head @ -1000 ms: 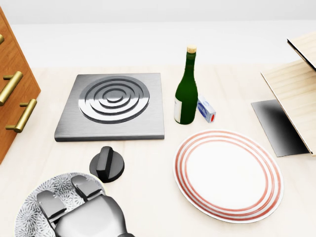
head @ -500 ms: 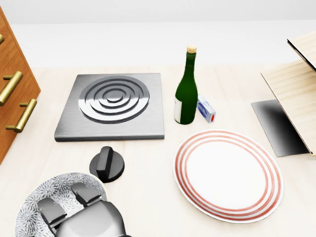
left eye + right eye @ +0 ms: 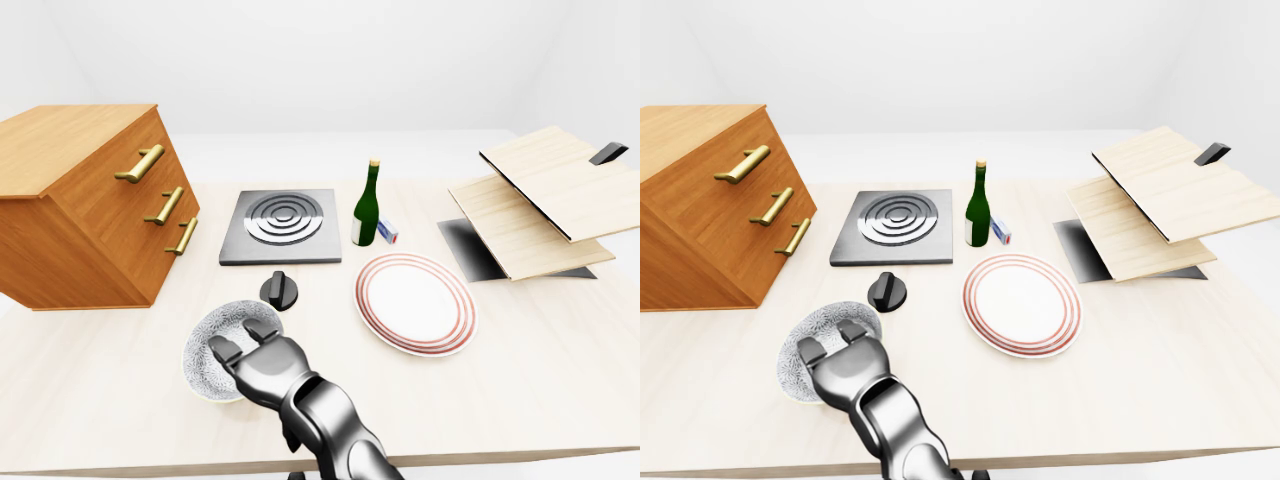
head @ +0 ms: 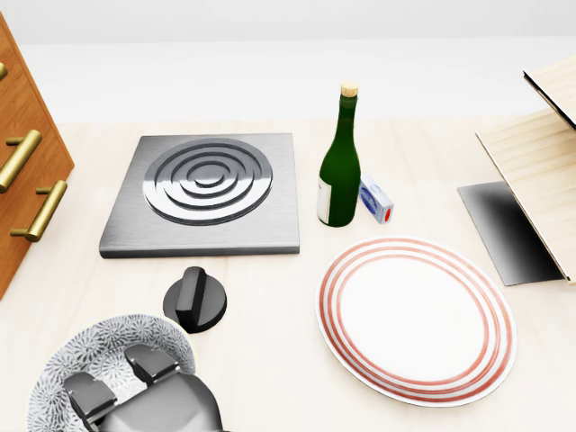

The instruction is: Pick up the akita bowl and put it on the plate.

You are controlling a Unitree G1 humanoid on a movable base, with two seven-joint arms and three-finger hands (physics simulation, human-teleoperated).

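Note:
The akita bowl (image 4: 94,349), white with a grey speckled pattern, stands on the table at the bottom left of the head view. My right hand (image 4: 117,378) hangs over its right side; two grey fingers (image 4: 151,360) reach across the rim into the bowl without closing round it, and the thumb is hidden, so the hand is open. The white plate with red rings (image 4: 416,317) lies bare to the right, well apart from the bowl. My left hand shows in no view.
A black knob (image 4: 195,300) sits just above the bowl. Beyond it lie a metal burner plate (image 4: 207,191), a green bottle (image 4: 339,166) and a small blue box (image 4: 376,201). A wooden drawer cabinet (image 3: 90,205) stands left, and tilted wooden boards (image 3: 535,200) right.
My right hand has slid a little toward the bottom edge of the head view, uncovering more of the bowl's inside. Everything else is unmoved.

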